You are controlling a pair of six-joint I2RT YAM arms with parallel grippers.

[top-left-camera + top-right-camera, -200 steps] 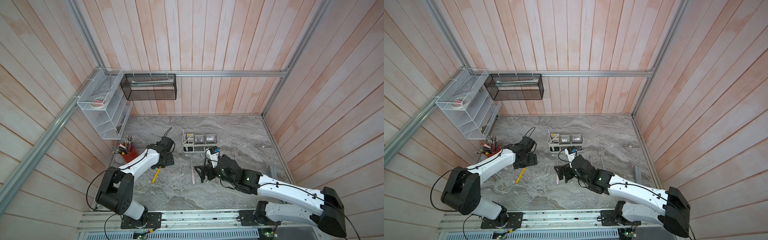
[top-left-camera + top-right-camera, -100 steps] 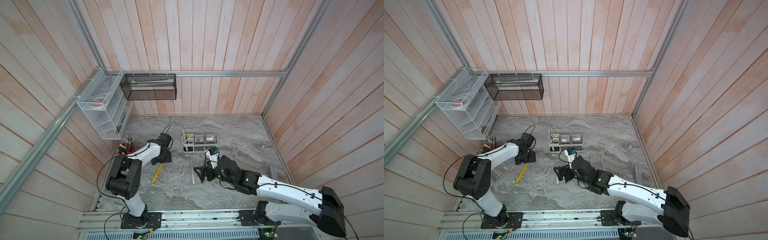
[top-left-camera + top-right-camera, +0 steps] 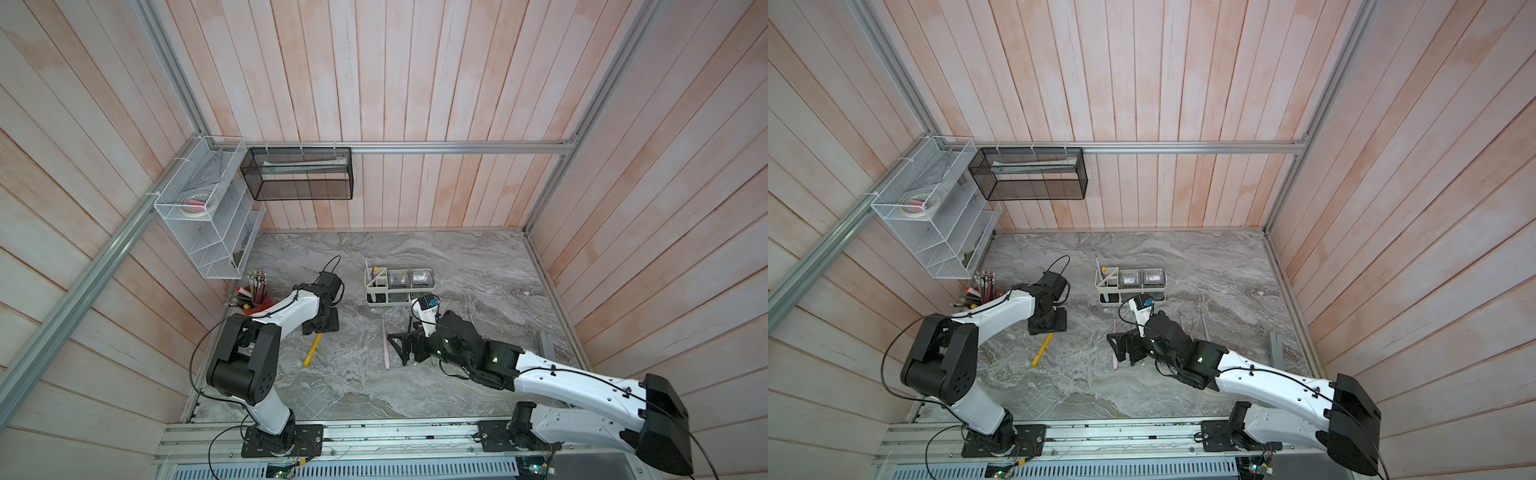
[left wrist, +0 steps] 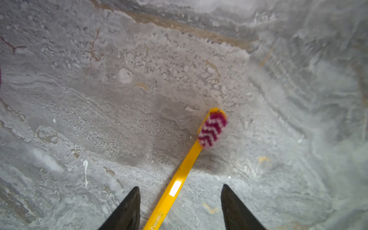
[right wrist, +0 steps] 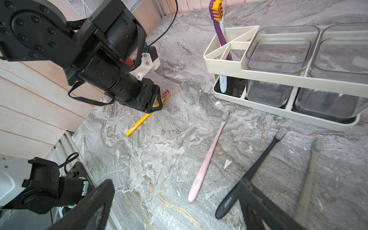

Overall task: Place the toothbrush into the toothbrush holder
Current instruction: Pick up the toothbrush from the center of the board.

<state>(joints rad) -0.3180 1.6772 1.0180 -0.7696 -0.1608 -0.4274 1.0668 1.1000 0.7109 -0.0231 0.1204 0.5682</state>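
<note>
The left gripper (image 4: 180, 187) hangs low over the marble table (image 4: 99, 99), jaws partly apart. The yellow toothbrush (image 4: 187, 165) lies flat between them, untouched, its bristles just ahead of the fingertips. The toothbrush holder (image 5: 223, 64) stands well apart from it, nearer the right gripper (image 5: 176, 185), which gapes wide over a pink toothbrush (image 5: 209, 155).

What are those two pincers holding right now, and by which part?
Nothing. The left pincer straddles the yellow toothbrush at its handle, not touching; the right pincer is open, empty.
</note>
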